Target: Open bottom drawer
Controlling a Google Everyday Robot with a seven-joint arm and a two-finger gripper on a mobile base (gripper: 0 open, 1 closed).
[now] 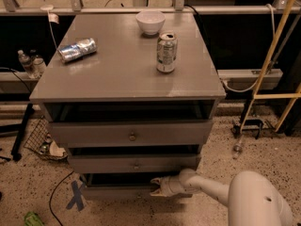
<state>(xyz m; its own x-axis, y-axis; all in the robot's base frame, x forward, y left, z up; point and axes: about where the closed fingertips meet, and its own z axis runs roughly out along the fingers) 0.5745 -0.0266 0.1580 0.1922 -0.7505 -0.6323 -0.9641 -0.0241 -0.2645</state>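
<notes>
The grey flat-fronted bottom drawer (pixel 110 192) is the lowest of the three in the grey cabinet (pixel 122 79), and it sits right at the claw, its front running off to the claw's left. The robot's pale two-finger claw (pixel 155 188) is low down against that front, a little right of its middle, at the end of a white arm (pixel 207 186) that reaches in from the lower right. We cannot tell whether the claw is spread or pressed together, and we cannot see the drawer's small knob, so we cannot say whether it is held. A dark gap lies above the drawer front, but we judge the drawer barely out, if at all. To us the step in hand is taking hold at the knob, with the pull not yet made. The next move calls for a sure grip and then a straight, level draw out from the cabinet, towards the robot; a slanted pull could slip the claw off or jam the drawer. Just above the claw is the grey middle drawer (pixel 103 163) with its small round knob, and above that the wider grey top drawer (pixel 94 133). High above the claw, on the cabinet's top, stand an upright silver drinks can (pixel 166 52) and a white bowl (pixel 150 21). Up and to the claw's left lies a blue and silver can (pixel 77 49) on its side. A blue tape cross (pixel 75 195) marks the speckled floor, left of the claw.
</notes>
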